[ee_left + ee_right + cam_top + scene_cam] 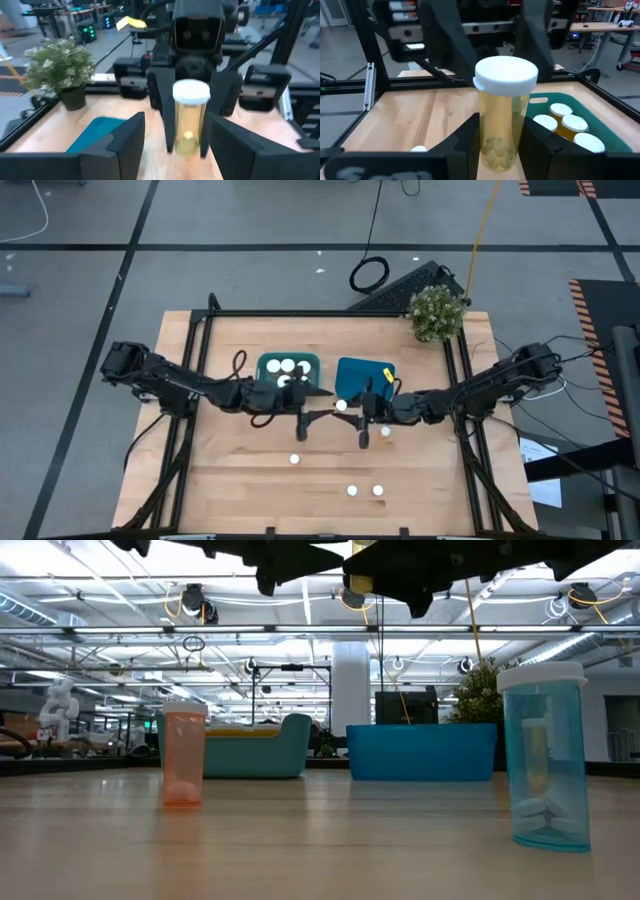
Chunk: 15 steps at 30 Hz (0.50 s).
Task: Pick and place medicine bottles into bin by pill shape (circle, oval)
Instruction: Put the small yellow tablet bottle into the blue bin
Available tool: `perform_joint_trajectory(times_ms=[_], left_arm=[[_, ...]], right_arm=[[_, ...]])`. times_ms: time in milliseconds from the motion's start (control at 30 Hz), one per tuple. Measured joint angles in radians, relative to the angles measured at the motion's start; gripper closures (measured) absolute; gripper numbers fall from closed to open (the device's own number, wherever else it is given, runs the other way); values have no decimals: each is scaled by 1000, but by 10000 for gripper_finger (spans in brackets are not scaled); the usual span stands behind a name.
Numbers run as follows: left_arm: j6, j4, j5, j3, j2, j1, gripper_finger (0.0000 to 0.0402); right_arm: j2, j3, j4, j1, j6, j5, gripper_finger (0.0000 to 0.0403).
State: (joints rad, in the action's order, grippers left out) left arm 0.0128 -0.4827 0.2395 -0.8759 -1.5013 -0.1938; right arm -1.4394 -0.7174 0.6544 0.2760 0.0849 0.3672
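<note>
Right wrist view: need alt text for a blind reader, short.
A yellow medicine bottle with a white cap stands upright, shut between the right pincer's dark fingers, pale round pills at its bottom. Beside it, a green bin holds white-capped bottles; the left pincer faces it over the wooden table.

**A:** How many bottles [295,459] in all?

**B:** Ten that I can count. Four stand loose on the table [230,480], and one is held above it.

**A:** And the other five?

**B:** In the green bin [312,360]. I see five white caps there (an arm covers part of that bin, so I cannot rule out more).

**A:** How many in the blue bin [352,370]?

**B:** I cannot tell.

**A:** So two bins. How many arms?

**B:** Two, a left arm [180,385] and a right arm [480,390].

**A:** Anything else on the table?

**B:** One plant [437,312], at a far corner.

**A:** What colours are the bottles, seen from table height?

**B:** Three show there (one orange, one blue, one yellow).
</note>
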Motion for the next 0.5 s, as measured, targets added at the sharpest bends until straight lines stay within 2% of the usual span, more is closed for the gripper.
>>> perform_joint_trajectory(times_ms=[333,500], left_arm=[[-14,-132,-38,-1,-105,24,193],[-19,-146,-45,-1,-114,28,221]], right_arm=[[-3,0,-8,-22,8,0,303],[-3,0,-13,-22,6,1,303]])
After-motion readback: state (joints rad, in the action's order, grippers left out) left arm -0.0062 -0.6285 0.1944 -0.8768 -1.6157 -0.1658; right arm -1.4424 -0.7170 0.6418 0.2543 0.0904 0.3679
